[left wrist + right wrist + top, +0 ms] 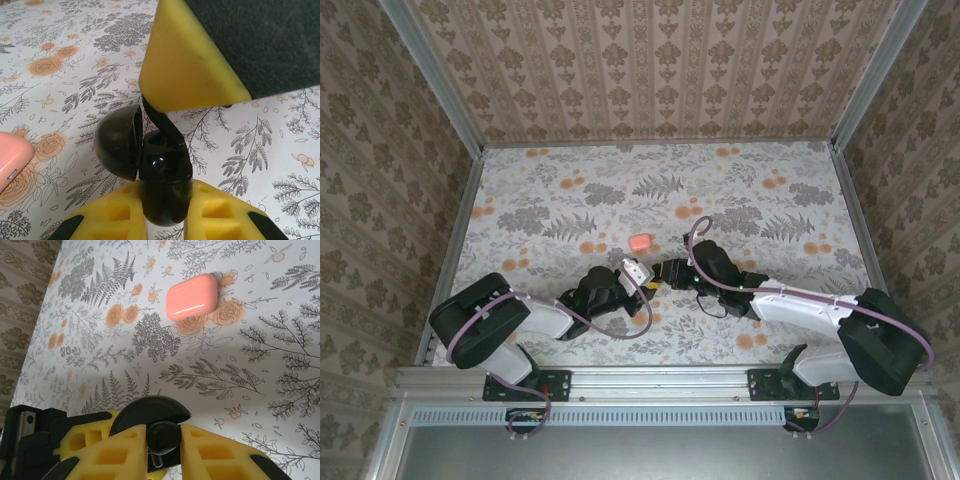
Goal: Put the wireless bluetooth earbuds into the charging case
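My left gripper (164, 201) is shut on a black charging case (165, 162) that stands upright with its round lid (116, 144) swung open to the left. My right gripper (164, 434) is shut on a black earbud (163, 435). In the left wrist view its yellow finger (187, 60) hangs just above the case, and the black earbud (161, 122) reaches down into the case's open top. In the top view, the left gripper (638, 272) and right gripper (668, 272) meet tip to tip at the table's middle.
A closed salmon-pink case (640, 242) lies on the floral tablecloth (570, 200) just beyond the two grippers; the same pink case (192, 296) lies ahead of the right gripper and at the left gripper's left (10, 162). Patterned walls enclose the table.
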{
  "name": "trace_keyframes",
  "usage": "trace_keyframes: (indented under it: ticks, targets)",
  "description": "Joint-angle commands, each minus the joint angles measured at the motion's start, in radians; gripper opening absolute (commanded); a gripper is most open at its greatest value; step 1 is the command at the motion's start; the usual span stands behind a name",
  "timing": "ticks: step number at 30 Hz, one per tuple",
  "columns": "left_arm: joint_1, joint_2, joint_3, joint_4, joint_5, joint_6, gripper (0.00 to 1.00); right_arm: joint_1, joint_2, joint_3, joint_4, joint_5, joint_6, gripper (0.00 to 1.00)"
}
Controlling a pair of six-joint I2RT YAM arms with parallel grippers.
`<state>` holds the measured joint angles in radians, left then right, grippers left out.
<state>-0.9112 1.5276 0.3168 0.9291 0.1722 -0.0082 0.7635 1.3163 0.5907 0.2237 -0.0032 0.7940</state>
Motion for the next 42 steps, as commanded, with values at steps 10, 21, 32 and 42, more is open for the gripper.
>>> trace_keyframes:
  ticks: [10,21,32,42]
  targets:
    - [-0.006,-0.055,0.019,0.04,0.001,-0.04,0.13,-0.003,-0.031,-0.041,0.062,0.046,0.029,0.23]
    - [-0.005,-0.083,0.025,0.043,-0.002,-0.05,0.13,-0.001,-0.042,-0.06,0.116,0.054,0.035,0.23]
    - [-0.005,-0.113,0.026,0.053,-0.034,-0.055,0.13,0.012,-0.041,-0.076,0.166,0.025,0.037,0.23]
    - [-0.005,-0.132,0.012,0.055,-0.06,-0.041,0.13,0.026,-0.075,-0.091,0.186,0.038,0.018,0.23]
